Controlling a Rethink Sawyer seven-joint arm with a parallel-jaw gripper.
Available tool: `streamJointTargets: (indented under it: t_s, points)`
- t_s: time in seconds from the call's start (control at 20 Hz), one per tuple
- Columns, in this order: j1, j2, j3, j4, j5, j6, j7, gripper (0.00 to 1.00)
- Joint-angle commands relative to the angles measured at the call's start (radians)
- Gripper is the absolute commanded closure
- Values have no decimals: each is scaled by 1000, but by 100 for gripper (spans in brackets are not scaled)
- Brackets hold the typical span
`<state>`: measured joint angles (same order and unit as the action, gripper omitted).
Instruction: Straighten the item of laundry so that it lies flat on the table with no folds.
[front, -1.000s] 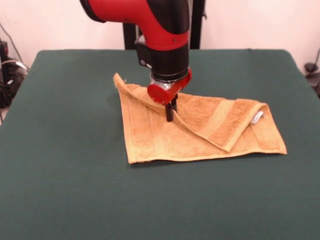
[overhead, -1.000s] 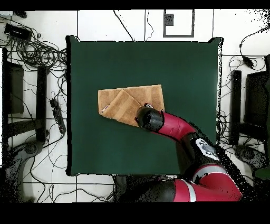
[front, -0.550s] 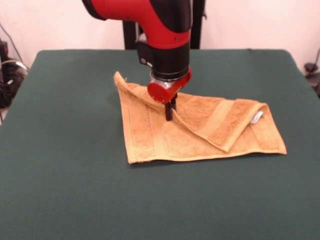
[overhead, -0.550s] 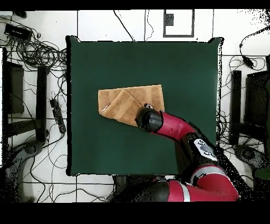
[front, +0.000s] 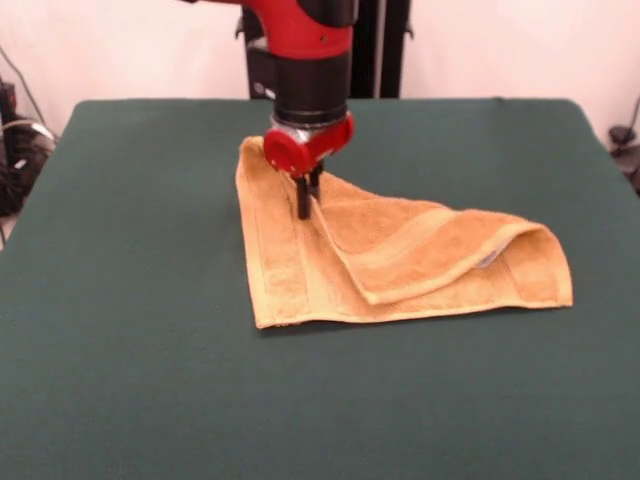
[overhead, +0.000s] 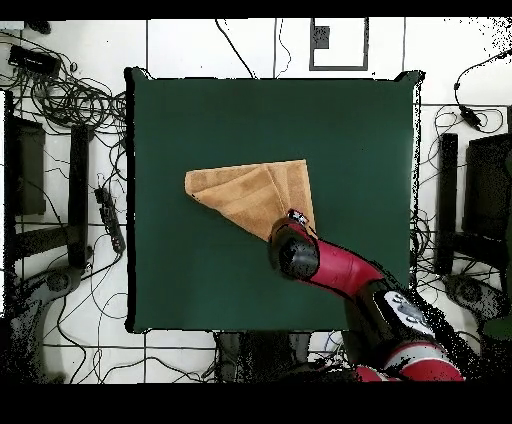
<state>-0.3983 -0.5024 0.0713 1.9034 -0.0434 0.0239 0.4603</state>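
Note:
The item of laundry (front: 400, 262), an orange-tan towel, lies on the green table (front: 120, 350) folded over itself, its upper layer forming a long triangular flap. My gripper (front: 304, 200) stands near the towel's far left corner, shut on the flap's edge, which rises to its fingers. From overhead, the towel (overhead: 250, 190) shows as a triangle left of centre on the table (overhead: 350, 130), and the red wrist (overhead: 295, 253) covers its corner nearest the robot's base and hides the fingers.
Green cloth surrounds the towel on all sides. Cables (overhead: 70, 95) and black equipment (overhead: 25, 165) lie on the floor beside the table. A dark upright post (front: 380, 45) stands behind the table.
My gripper has moved toward the table's far side and slightly left, dragging the towel's upper layer with it. The flap is longer and the white tag is now tucked under.

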Motion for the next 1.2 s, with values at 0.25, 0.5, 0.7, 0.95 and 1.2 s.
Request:
streamJointTargets:
  t_s: [0.25,0.5,0.7,0.95,1.2]
  points:
    - [25,114,22,294,-94,-525,501,100]
    - [53,234,11,301,-111,-698,572,100]
    - [98,320,-6,293,-122,-830,624,100]
    - [171,337,-22,325,-64,-902,677,100]
    - [225,314,-55,366,-28,-982,706,100]
